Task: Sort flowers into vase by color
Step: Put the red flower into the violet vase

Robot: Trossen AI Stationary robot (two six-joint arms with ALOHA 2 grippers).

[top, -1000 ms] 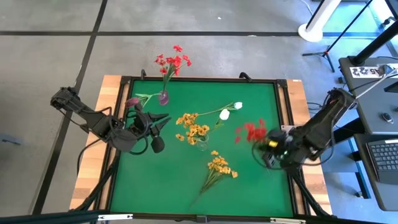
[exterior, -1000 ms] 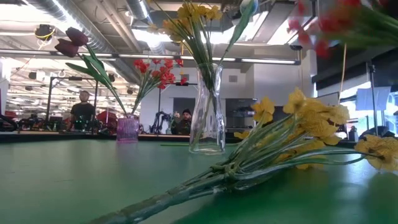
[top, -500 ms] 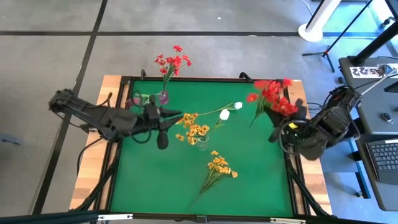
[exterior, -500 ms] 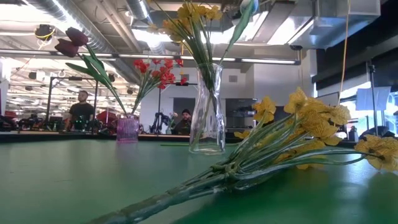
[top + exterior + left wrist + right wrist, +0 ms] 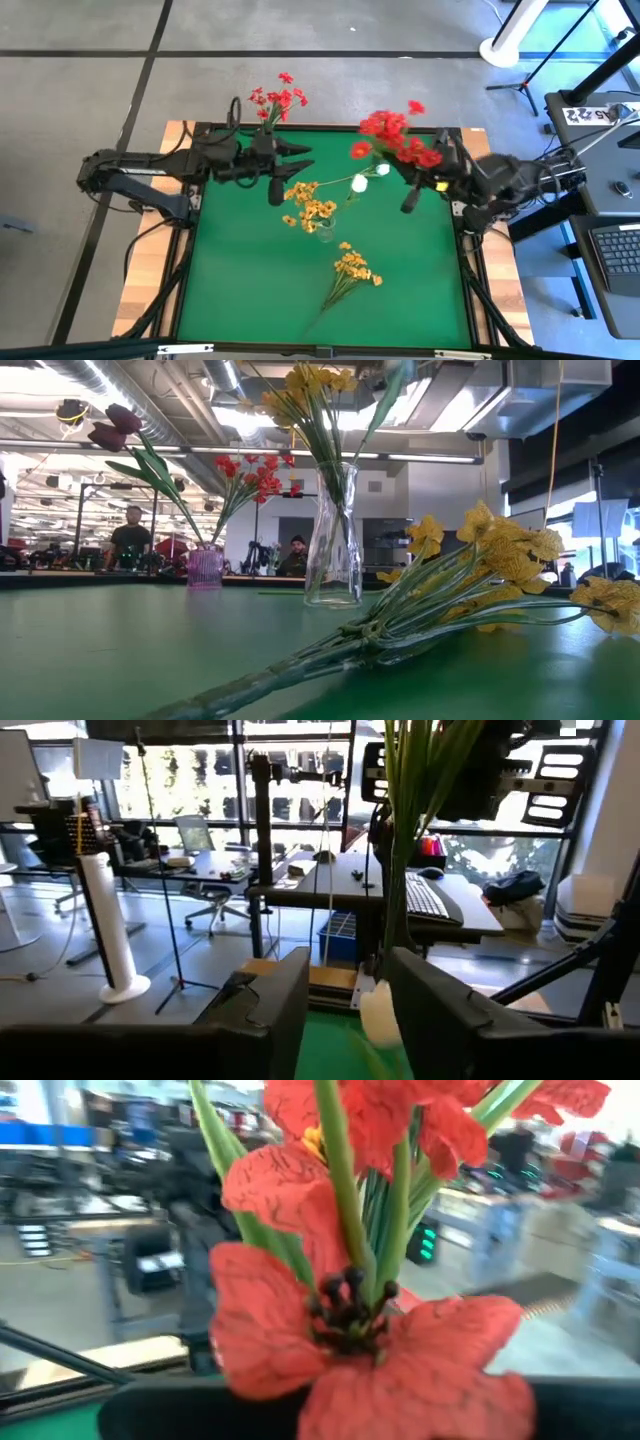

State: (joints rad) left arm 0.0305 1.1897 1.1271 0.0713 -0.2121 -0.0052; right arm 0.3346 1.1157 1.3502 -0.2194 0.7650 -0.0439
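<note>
high view, no legible writing, red flowers (image 5: 400, 138) aloft

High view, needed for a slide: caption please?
Right gripper carries red flowers across the table; yellow bunch lies waiting.

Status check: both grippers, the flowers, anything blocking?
Right gripper shut on red bunch, held above the table's far right. Left gripper open near purple vase. Yellow bunch loose on mat. Nothing blocking.
</note>
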